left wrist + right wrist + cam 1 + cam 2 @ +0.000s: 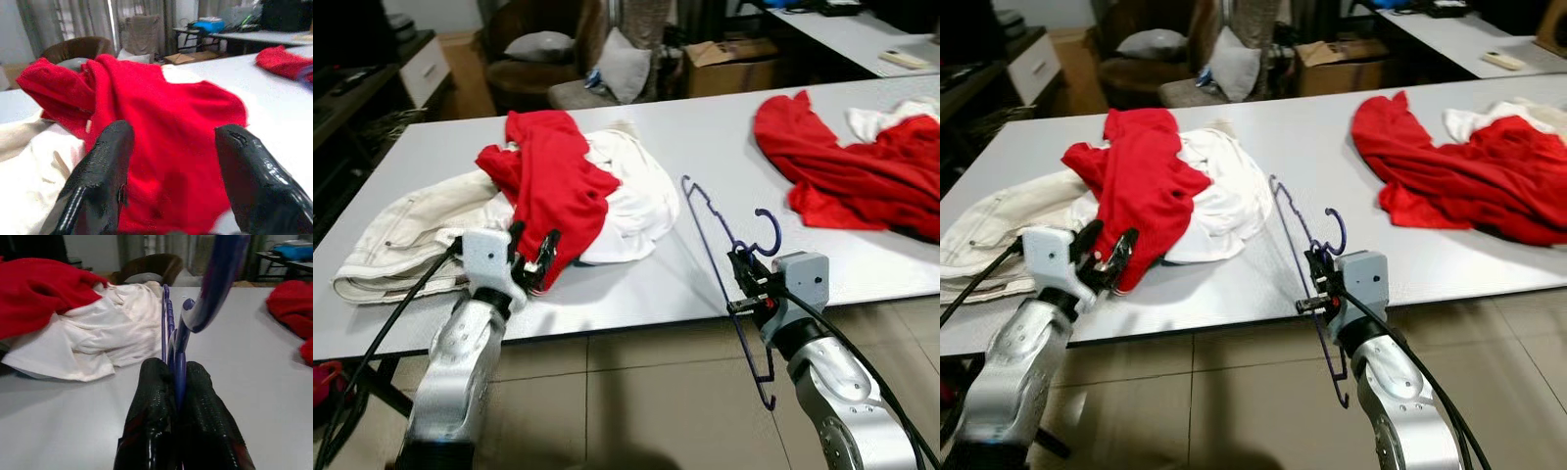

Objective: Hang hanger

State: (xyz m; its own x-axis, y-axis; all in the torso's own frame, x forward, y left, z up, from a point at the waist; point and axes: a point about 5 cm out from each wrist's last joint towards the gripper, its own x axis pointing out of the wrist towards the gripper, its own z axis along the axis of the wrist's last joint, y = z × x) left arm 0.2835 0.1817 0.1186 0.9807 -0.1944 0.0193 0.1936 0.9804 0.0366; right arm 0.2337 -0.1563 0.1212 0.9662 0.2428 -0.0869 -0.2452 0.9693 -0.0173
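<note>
A dark blue plastic hanger (715, 250) is held on edge over the table's near edge, its hook (768, 231) curling up and its lower end hanging below the tabletop. My right gripper (741, 269) is shut on it near the hook; the two black fingers (156, 396) pinch the blue bar. My left gripper (535, 253) stands open at the near edge of a red garment (553, 181) that lies over white clothes (631, 201). In the left wrist view the red cloth (161, 142) lies just beyond the spread fingers (105, 166).
A second red garment (847, 166) with a white piece lies at the table's right. Cream trousers (401, 230) lie at the left. The grey table (705, 127) ends just before me; tiled floor lies below. A chair and a cardboard box stand behind the table.
</note>
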